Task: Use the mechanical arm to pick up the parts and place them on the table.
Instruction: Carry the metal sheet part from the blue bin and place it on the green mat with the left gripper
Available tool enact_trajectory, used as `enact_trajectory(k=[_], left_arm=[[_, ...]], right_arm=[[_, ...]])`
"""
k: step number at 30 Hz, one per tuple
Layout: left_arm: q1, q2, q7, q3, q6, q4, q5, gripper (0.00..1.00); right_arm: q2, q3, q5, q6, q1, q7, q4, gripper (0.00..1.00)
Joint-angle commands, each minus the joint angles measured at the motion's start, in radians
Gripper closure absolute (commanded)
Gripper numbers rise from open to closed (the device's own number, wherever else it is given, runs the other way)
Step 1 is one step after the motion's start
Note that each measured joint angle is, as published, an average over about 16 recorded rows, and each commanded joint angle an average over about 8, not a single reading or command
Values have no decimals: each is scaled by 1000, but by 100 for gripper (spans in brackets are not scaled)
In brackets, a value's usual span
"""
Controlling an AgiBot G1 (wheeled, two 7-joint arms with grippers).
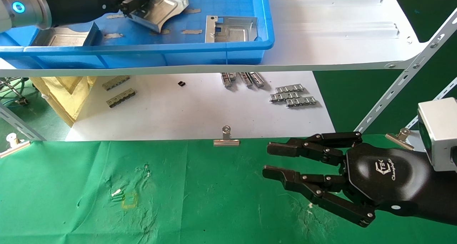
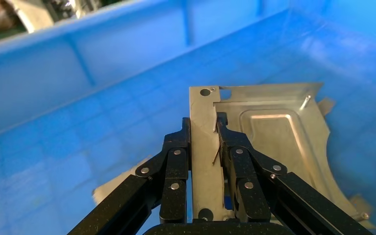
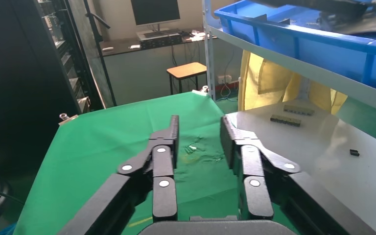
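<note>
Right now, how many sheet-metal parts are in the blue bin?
3: one clamped in the left end effector, one flat at the bin's right, one at its front-left. Others may be hidden.

Workshop: slotted-steel shelving (image 1: pixel 400 90), parts bin (image 1: pixel 228 22)

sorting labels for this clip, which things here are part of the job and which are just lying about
Job:
- left gripper, shut on a part
- two more parts in the blue bin
- green table

Lying about:
- ridged strips
- binder clip
- right gripper, open, idle
</note>
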Motion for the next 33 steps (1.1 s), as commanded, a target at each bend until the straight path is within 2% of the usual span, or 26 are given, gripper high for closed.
enact_trajectory(k=[1,6,16,20,26,33], left_arm=[[2,-7,8,-10,17,-7,-14,100],[3,-40,50,-38,140,-34,-58,100],[24,-106,143,-69,496,-74,-114,100],[37,-120,195,-71,602,-95,-125,100],[93,-144,259,-60,654,-200,-173,100],[223,-249,284,36,659,-480,-296,100]], right_arm=[[0,0,0,0,0,0,0,0],[0,0,0,0,0,0,0,0],[0,0,0,0,0,0,0,0],[0,0,0,0,0,0,0,0],[0,0,0,0,0,0,0,0],[0,0,0,0,0,0,0,0]])
